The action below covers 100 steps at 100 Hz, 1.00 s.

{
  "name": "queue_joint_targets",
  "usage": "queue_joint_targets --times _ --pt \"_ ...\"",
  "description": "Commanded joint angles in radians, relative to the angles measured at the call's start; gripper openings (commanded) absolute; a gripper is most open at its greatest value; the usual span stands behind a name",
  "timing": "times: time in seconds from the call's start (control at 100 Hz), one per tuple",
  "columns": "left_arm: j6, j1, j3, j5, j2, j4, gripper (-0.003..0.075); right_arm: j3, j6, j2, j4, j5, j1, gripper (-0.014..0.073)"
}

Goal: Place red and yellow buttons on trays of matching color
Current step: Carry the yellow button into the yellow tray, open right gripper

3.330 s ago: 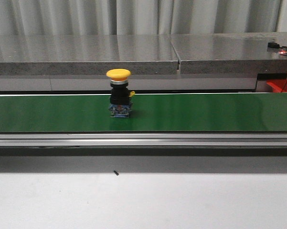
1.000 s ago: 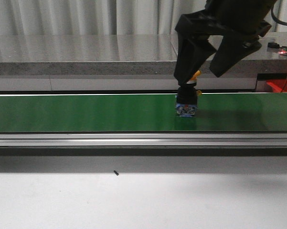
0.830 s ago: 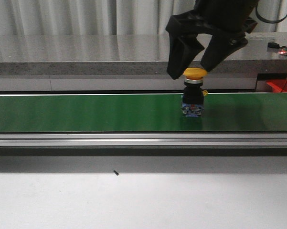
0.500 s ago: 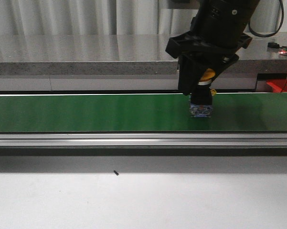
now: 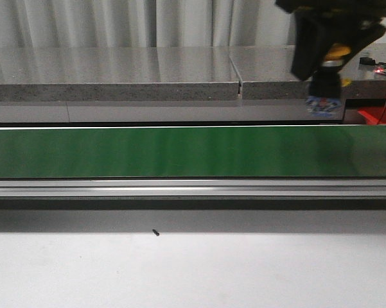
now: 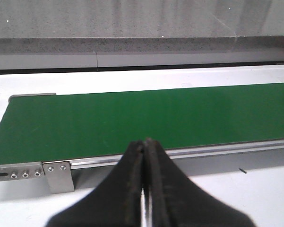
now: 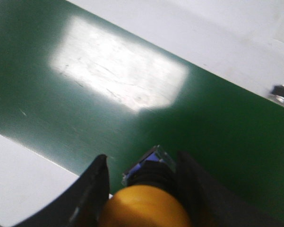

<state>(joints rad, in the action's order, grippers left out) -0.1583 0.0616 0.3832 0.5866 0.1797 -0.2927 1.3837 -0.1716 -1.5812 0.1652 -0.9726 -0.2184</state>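
The yellow button [image 5: 325, 82] hangs in the air above the right end of the green conveyor belt [image 5: 180, 151], held by my right gripper [image 5: 327, 45], which is shut on it. In the right wrist view its yellow cap [image 7: 144, 208] and blue base sit between the two black fingers [image 7: 93, 189], over the belt [image 7: 85, 85]. My left gripper [image 6: 144, 144] is shut with nothing in it, held out in front of the belt's near rail [image 6: 189, 151]. A red tray [image 5: 377, 115] peeks in at the far right. No red button or yellow tray shows.
A grey stone ledge [image 5: 148, 74] runs behind the belt. A small device with a red light [image 5: 380, 67] lies on it at the right. White tabletop [image 5: 180, 269] with a small black speck [image 5: 155, 232] lies in front.
The button rode the belt to the right. My right gripper came down, shut on it and has lifted it up and to the right off the belt.
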Motion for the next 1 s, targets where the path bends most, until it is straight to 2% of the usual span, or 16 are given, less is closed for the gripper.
queue_joint_targets --times 0.0,0.27,0.42,0.66,0.76,0.99 --pt "0.003 0.007 0.026 -0.077 0.011 -0.020 -0.0020 0.030 0.000 0.093 0.000 -0.020 0.062 0.0245" --pt "0.003 0.007 0.026 -0.077 0.011 -0.020 -0.0020 0.025 0.000 0.193 0.013 -0.108 0.300 0.0245" --pt "0.003 0.007 0.026 -0.077 0.011 -0.020 -0.0020 -0.042 0.000 0.221 0.013 -0.106 0.426 0.0245" --pt "0.003 0.007 0.026 -0.077 0.011 -0.020 -0.0020 -0.193 -0.001 0.232 0.013 -0.023 0.650 0.0245" --pt "0.003 0.007 0.026 -0.077 0.011 -0.020 -0.0020 -0.224 -0.001 0.230 0.053 0.028 0.734 0.0245" --pt "0.003 0.007 0.026 -0.077 0.011 -0.020 -0.0020 -0.250 -0.001 0.174 0.080 0.103 0.820 0.0245"
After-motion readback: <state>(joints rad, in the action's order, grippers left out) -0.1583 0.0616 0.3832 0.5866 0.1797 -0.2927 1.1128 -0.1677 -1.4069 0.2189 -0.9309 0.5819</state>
